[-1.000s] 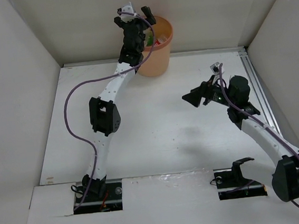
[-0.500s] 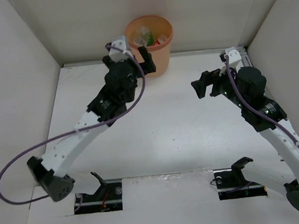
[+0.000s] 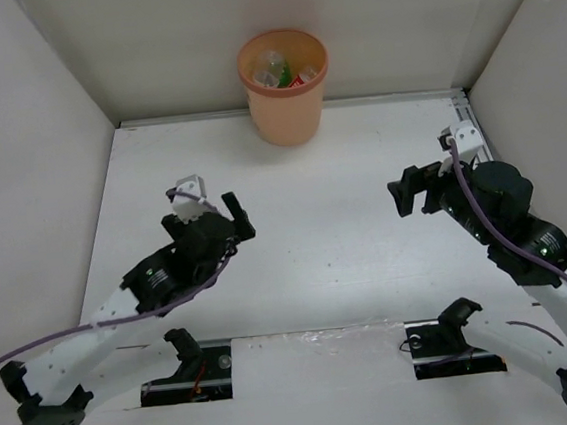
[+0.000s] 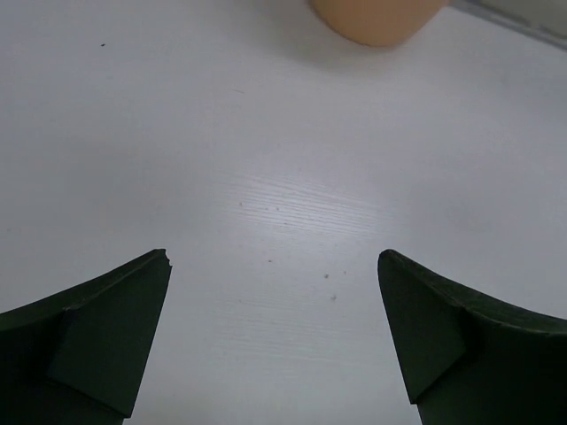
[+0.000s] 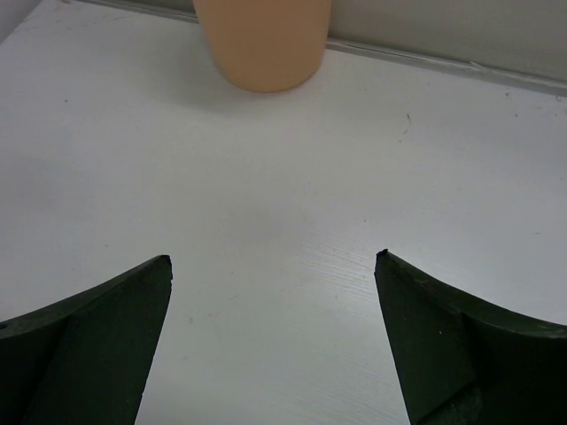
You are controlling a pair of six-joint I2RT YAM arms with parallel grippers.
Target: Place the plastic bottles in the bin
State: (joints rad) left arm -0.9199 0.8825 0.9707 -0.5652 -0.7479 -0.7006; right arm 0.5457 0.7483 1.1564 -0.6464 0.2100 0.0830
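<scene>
Well, nearest me both arms sit high over the counter [image 3: 326, 238], my left end effector [image 3: 207, 220] and right end effector [image 3: 414, 188] each spread wide and holding nothing. At the far wall the bin [image 3: 289, 116] stands upright with the plastic bottles [image 3: 280, 70] inside; I spot none outside it, so I judge the task done.
</scene>
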